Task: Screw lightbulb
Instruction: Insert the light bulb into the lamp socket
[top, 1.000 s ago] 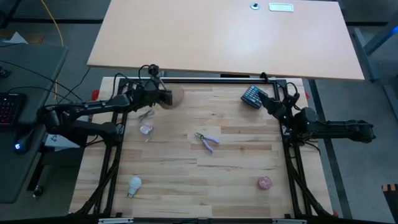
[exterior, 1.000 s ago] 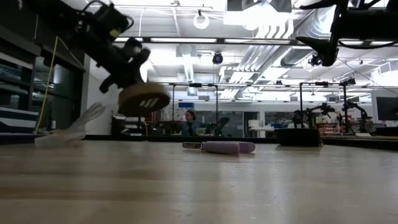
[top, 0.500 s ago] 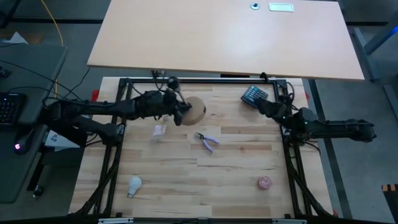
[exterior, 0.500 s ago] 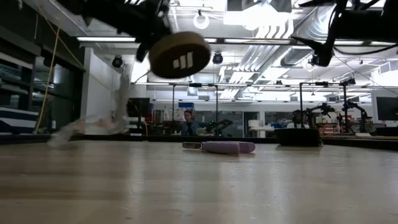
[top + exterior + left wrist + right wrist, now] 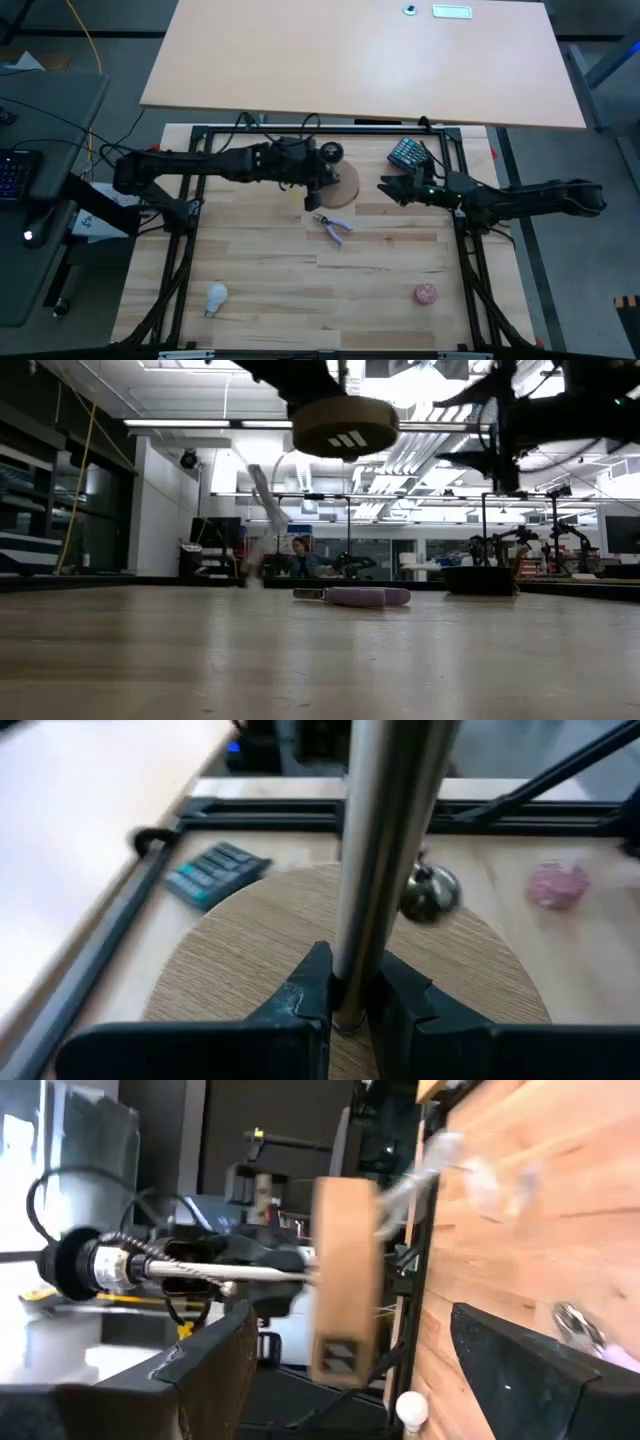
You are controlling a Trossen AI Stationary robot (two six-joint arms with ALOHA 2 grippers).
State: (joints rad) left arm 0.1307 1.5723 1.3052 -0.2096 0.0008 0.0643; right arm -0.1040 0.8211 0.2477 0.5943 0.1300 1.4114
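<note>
My left gripper (image 5: 320, 181) is shut on the thin metal stem of a lamp base. The base is a round wooden disc (image 5: 342, 186) with a black socket (image 5: 331, 153) at the stem's free end, and it is held up over the table's far middle. My right gripper (image 5: 388, 188) is open and empty, just right of the disc. The right wrist view shows the disc on edge (image 5: 345, 1280) between that gripper's fingers, farther off. The white lightbulb (image 5: 217, 296) lies on its side at the near left and also shows in the right wrist view (image 5: 410, 1405). My left gripper pinches the stem (image 5: 352, 982) between its two fingers, right where it meets the wooden disc (image 5: 250, 960). The fingers lie across the stem. The lamp base is lifted clear of the table and tilted, its underside (image 5: 345, 426) turned toward the near edge.
Purple-handled pliers (image 5: 333, 226) lie near the table's middle, under the lamp base. A dark calculator (image 5: 407, 153) lies at the far right and a pinkish ball (image 5: 426, 293) at the near right. A clear plastic piece (image 5: 262, 490) hangs by the lamp base. A black frame (image 5: 300, 131) borders the table.
My left gripper has carried the lamp base up and toward the table's right, from the far left to the far middle, and the disc has tipped. The clear plastic piece has gone along with it. My right gripper has gone toward the table's left, toward the disc.
</note>
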